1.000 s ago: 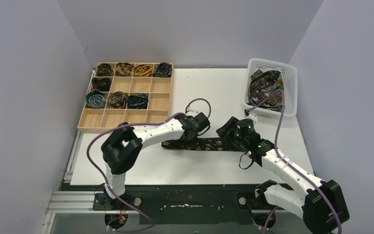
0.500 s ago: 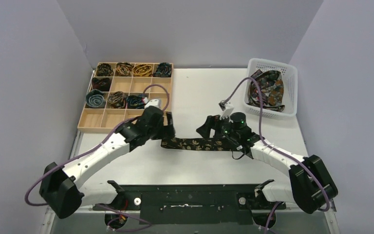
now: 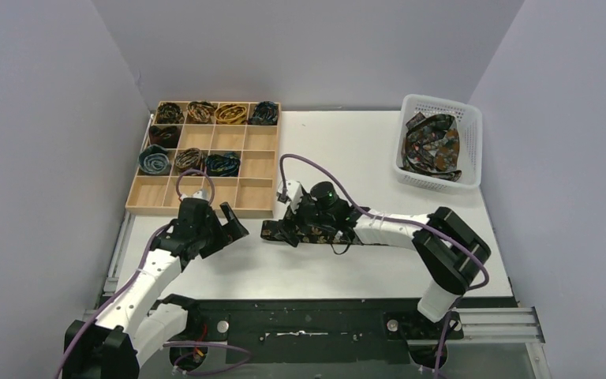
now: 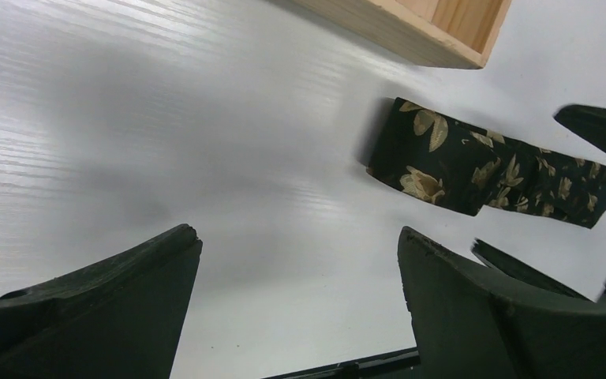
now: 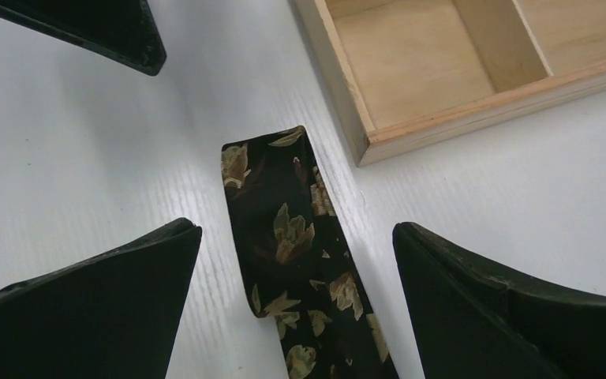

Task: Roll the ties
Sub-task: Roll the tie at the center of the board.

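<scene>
Overhead and wrist views of the tie-rolling task, partly complete. Eight rolled ties (image 3: 231, 113) sit as coils in the wooden tray (image 3: 197, 208) at the far left of the table (image 3: 347, 150): four in the back row, one in the second, three in the third. The remaining compartments, about half, hold nothing. One dark tie with gold leaves (image 4: 442, 158) lies flat and unrolled on the table just in front of the tray's near right corner. The right gripper (image 3: 286, 229) hovers over its left end, fingers spread wide to either side of the strip and gripping nothing. The left gripper (image 3: 233, 223) is also wide apart and empty, beside that same end but clear of it. A loose heap of ties (image 3: 434, 146) fills the white basket (image 3: 440, 101) at the far right, so, by this evidence, the flat tie and the whole heap are left to roll
</scene>
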`<state>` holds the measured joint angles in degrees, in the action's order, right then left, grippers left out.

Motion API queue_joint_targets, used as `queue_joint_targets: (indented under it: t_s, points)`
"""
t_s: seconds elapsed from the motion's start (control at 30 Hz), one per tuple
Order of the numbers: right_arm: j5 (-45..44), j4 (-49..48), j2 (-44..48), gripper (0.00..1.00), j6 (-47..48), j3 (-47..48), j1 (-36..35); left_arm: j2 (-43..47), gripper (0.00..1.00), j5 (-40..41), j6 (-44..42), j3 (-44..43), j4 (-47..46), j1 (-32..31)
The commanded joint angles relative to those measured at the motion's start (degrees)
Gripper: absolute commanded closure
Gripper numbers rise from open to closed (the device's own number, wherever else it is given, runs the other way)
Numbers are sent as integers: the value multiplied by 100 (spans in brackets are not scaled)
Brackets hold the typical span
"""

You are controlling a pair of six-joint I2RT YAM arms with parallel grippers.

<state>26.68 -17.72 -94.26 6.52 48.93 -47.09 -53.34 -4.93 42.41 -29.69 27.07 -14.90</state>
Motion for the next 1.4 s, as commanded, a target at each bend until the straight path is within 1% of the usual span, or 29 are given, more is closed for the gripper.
queue_joint_targets:
  t_s: [0.0, 0.07, 0.17, 0.23, 0.4, 0.53, 0.6, 0.63, 0.7, 0.77, 0.97, 1.13, 1.23, 1.27, 1.33, 1.37]
  points:
    - [330, 29, -504, 0, 712, 605, -7, 99, 6, -350, 39, -19, -355, 52]
    - [595, 344, -739, 0, 903, 852, -11, 110, 6, -330, 45, -28, -287, 56]
    - [1139, 77, -874, 0, 946, 790, 30, 131, 6, -428, -23, -93, -145, 53]
    - [1157, -95, -943, 0, 986, 751, 33, 221, 6, -481, 1, -82, -135, 57]
    - [1060, 293, -1251, 0, 1130, 1057, 25, 342, 6, -457, 90, -37, -140, 63]
    - [843, 353, -1591, 2, 1327, 1171, -17, 290, 6, -472, 105, -45, -136, 65]
    - [662, 458, -1732, 7, 1468, 1264, -12, 264, 6, -477, 105, -54, -137, 63]
    - [584, 561, -1806, 12, 1561, 1336, -20, 253, 6, -493, 108, -54, -143, 60]
    - [545, 931, -1918, 28, 1833, 1460, -58, 232, 6, -533, 118, -46, -175, 57]
    - [599, 1234, -1942, 38, 2035, 1444, -119, 238, 6, -543, 126, -10, -220, 58]
    - [1020, 1373, -1641, 54, 2308, 813, -522, 222, 6, -816, 365, 317, -667, 59]
    - [963, 1530, -1415, 54, 2307, 508, -981, 240, 6, -957, 436, 483, -836, 56]
    - [878, 1560, -1362, 52, 2301, 518, -1041, 351, 6, -948, 440, 531, -834, 55]
    - [792, 1602, -1348, 49, 2297, 581, -1044, 398, 6, -949, 439, 542, -863, 56]
    - [631, 1747, -1265, 30, 2313, 764, -1039, 496, 6, -929, 442, 539, -877, 52]
    - [520, 1753, -1160, 22, 2266, 821, -1039, 550, 6, -892, 446, 517, -860, 59]
